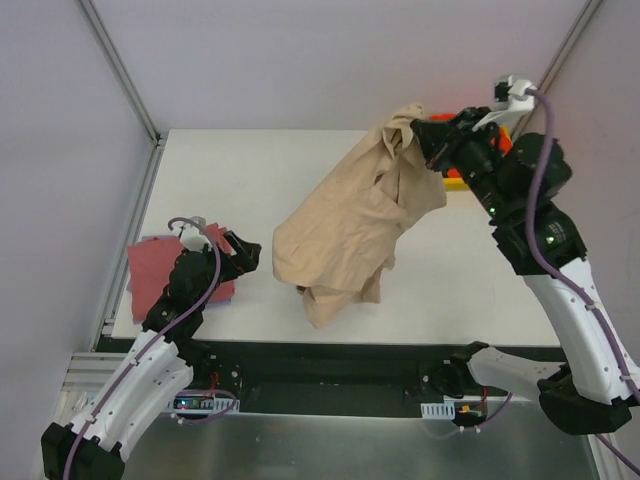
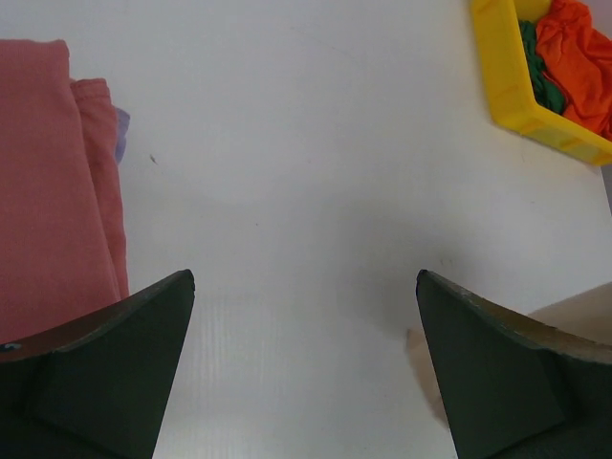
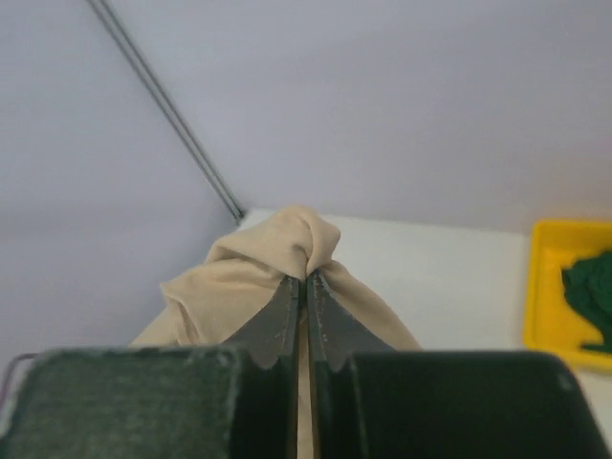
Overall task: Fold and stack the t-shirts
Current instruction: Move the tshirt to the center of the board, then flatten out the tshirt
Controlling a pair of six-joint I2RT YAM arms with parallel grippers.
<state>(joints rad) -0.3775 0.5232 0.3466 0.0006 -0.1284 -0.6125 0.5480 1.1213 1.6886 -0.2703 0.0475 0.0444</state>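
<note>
At the lower left of the top view, the jaws of the left arm [image 1: 175, 290] are spread wide and empty over bare tabletop [image 2: 306, 172], just beside the folded dusty-red t-shirt [image 1: 150, 270], likely placed to take a hanging edge. Mid-frame, the tan t-shirt [image 1: 350, 230] is hung from a bunched corner pinched in the closed jaws of the right arm [image 1: 520, 200], probably for spreading. Farthest, orange-red [image 2: 574, 48] and dark green [image 2: 540, 81] t-shirts lie in the yellow bin [image 2: 497, 67].

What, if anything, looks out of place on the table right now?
Nothing spilled or damaged. The tan t-shirt hangs bunched from the shut right pincer, its lower end in the air above the table. Left pincer open, empty.
</note>
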